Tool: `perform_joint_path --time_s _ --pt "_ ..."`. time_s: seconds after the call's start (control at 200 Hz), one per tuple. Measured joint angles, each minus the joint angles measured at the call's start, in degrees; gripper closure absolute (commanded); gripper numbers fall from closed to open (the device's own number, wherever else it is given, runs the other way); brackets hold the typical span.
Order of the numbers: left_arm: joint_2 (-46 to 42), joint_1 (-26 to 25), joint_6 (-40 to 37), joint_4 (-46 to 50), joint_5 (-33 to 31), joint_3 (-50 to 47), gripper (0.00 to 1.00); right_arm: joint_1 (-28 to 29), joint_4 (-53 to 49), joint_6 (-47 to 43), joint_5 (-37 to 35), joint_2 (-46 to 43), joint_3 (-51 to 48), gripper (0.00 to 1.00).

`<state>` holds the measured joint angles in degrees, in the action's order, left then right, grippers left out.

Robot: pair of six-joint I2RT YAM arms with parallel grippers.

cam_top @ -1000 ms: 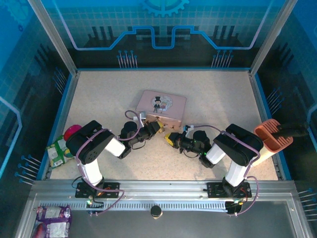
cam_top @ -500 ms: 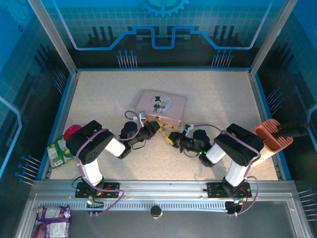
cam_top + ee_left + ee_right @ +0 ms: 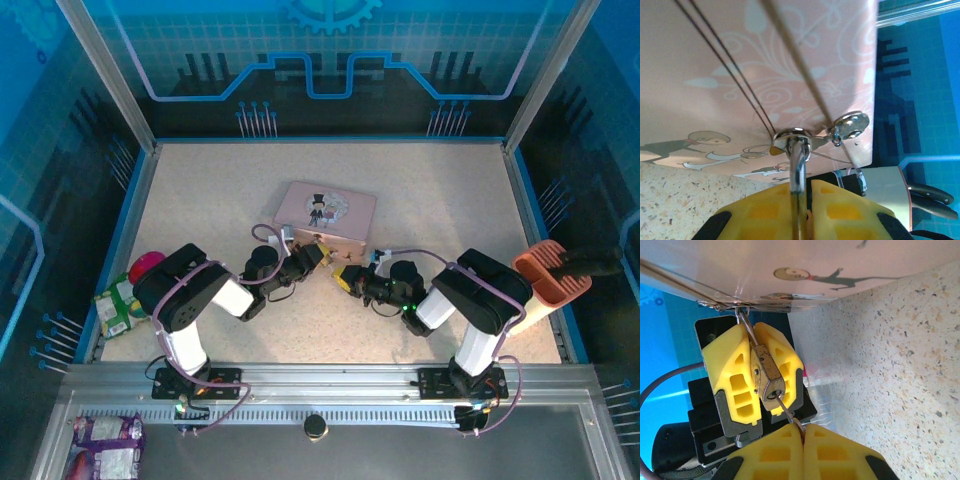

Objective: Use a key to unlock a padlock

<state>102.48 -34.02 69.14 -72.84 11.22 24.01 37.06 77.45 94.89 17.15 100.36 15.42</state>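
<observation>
The small brass padlock [image 3: 767, 372] sits between the yellow fingers of my left gripper [image 3: 752, 327], which is shut on it. Its silver shackle [image 3: 797, 170] runs up from my left gripper [image 3: 807, 187] through the metal hasp [image 3: 792, 135] on the pink tin [image 3: 765, 65]. My right gripper [image 3: 803, 429] is shut on the thin dark key [image 3: 787, 412]. The key's blade reaches into the keyhole in the padlock's end face. From above, the left gripper [image 3: 312, 256] and right gripper [image 3: 346, 280] meet tip to tip at the tin's [image 3: 328, 215] front edge.
An orange holder [image 3: 550, 272] with a black-handled tool stands at the right wall. A red object [image 3: 146, 266] and a green packet [image 3: 118, 305] lie at the left edge. A round black knob [image 3: 316, 427] and snack packets [image 3: 108, 440] lie on the near rail.
The right arm's wrist has turned a little at the padlock. The left arm and the pink tin have stayed where they were.
</observation>
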Motion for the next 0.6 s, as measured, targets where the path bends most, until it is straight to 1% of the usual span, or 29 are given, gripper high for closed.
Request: perform_joint_path --time_s 0.6 --pt "-0.2 0.13 0.46 0.07 1.66 0.33 1.0 0.92 0.63 0.0 -2.1 -1.68 -1.68 1.0"
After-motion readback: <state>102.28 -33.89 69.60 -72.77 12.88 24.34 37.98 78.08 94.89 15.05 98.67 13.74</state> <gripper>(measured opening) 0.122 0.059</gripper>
